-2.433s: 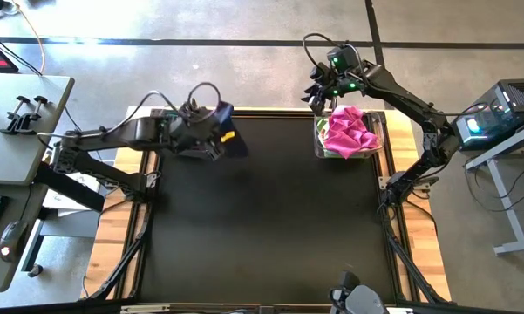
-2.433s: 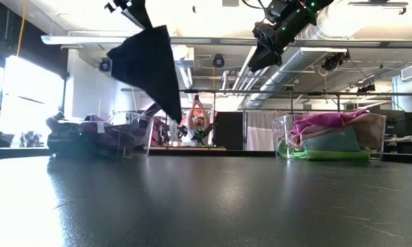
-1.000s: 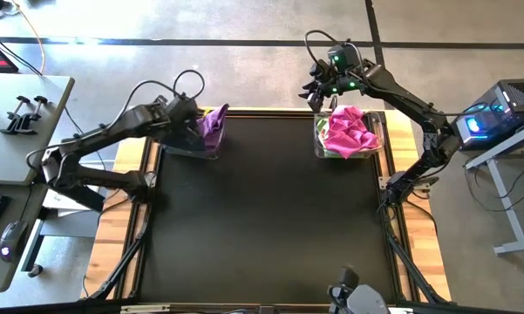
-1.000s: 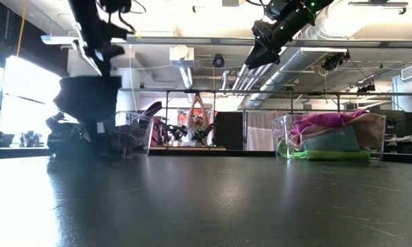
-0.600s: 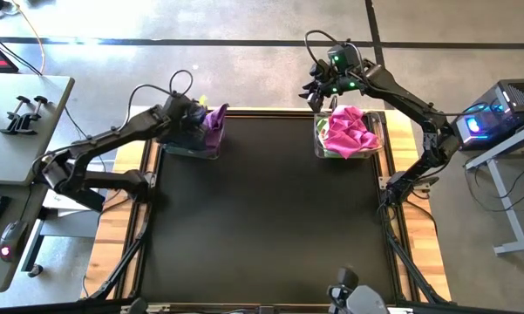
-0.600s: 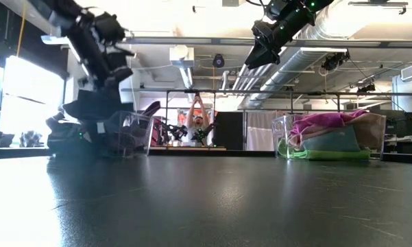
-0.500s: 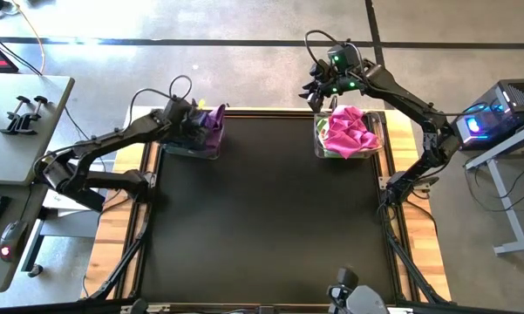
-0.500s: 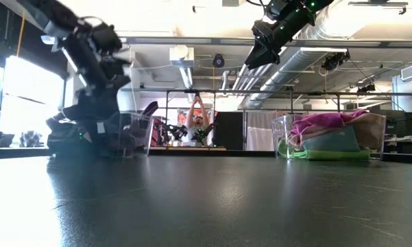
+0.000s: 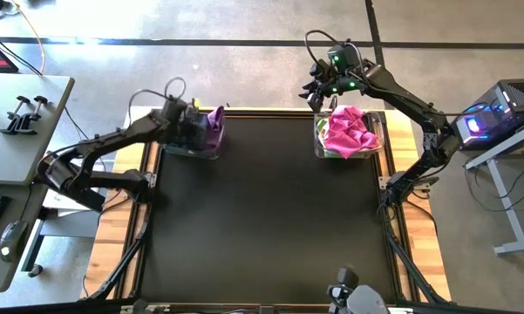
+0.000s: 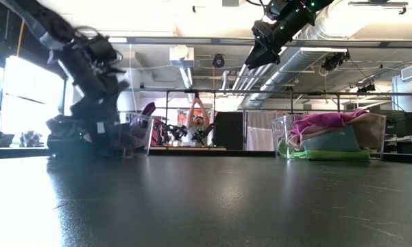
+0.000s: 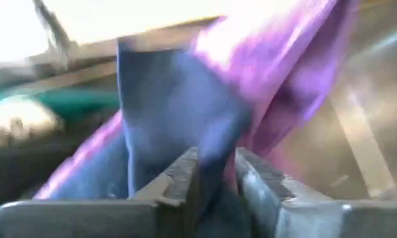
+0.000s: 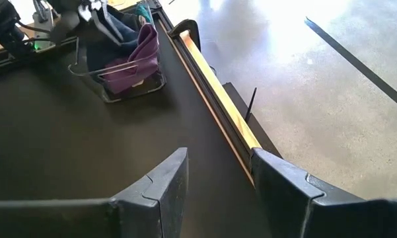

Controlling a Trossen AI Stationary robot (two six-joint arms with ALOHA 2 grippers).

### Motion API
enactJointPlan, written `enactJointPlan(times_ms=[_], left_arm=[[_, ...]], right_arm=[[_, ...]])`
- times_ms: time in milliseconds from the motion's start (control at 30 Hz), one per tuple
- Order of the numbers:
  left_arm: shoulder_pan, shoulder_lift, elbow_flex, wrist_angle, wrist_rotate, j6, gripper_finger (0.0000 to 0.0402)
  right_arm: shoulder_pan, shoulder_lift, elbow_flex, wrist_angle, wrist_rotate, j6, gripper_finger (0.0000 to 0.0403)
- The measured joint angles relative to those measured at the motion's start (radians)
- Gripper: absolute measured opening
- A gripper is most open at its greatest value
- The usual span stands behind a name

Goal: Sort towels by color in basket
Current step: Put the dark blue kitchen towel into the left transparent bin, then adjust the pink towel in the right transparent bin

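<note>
Since the earlier frames, the dark navy towel (image 11: 165,125) that the left arm had carried dangling above the surface had come down into the left basket (image 9: 194,139), at the far left corner of the black surface (image 9: 262,218). It lay there against a purple towel (image 9: 213,125), whose fold stood up at the basket's inner side. The left gripper (image 9: 190,128) was lowered into that basket, having travelled from over the mat to the basket and down. In the left wrist view its two fingers (image 11: 178,175) stood a little apart with navy cloth between and just ahead of them; whether they still pinched the cloth or had let it go could not be told, as that view was blurred. A strip of teal cloth (image 11: 59,99) showed behind the navy towel in the same view.

At the far right corner of the surface stood the right basket (image 9: 375,131), clear-walled, topped by a crumpled magenta towel (image 9: 349,129). The low view showed a teal towel (image 10: 332,142) beneath it and a lime one (image 10: 315,154) at the bottom.

The right gripper (image 9: 318,92) hovered above and just beyond the right basket's far inner corner, unchanged from the earlier frames. Its fingers (image 12: 162,182) were parted and empty, with bare surface and the wooden table edge (image 12: 215,89) visible between them.
</note>
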Motion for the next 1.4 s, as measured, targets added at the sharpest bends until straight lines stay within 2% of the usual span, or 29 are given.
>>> enactJointPlan(times_ms=[167,333,433,600,800,933,1133,1300,1400], left_arm=[[0.018,-0.008,0.184,-0.196,0.030,-0.004,0.0128],[0.015,-0.009,0.317,-0.330,0.032,-0.003,0.0137],[0.011,-0.009,0.320,-0.343,0.032,-0.023,0.0136],[0.044,0.004,0.231,-0.330,0.005,-0.082,0.0125],[0.065,0.066,0.070,-0.154,0.010,-0.152,0.0111],[0.063,0.131,0.043,-0.087,0.011,-0.168,0.0100],[0.054,0.138,0.135,-0.142,0.090,-0.148,0.0080],[0.034,0.083,0.292,-0.338,0.115,-0.090,0.0067],[0.002,0.035,0.367,-0.428,0.095,-0.073,0.0061]], right_arm=[[0.000,0.000,0.000,0.000,0.000,0.000,0.0162],[0.000,0.000,0.000,0.000,0.000,0.000,0.0162],[0.000,0.000,0.000,-0.002,0.000,0.000,0.0162],[0.000,0.000,0.000,-0.017,0.000,0.000,0.0162],[0.000,0.000,0.000,-0.016,0.000,-0.008,0.0162],[0.000,0.000,0.000,-0.017,0.000,-0.005,0.0162],[0.000,-0.003,0.002,-0.049,0.019,-0.006,0.0162],[-0.005,-0.016,0.021,-0.123,0.119,-0.069,0.0162],[-0.024,-0.018,0.029,-0.170,0.115,-0.105,0.0162]])
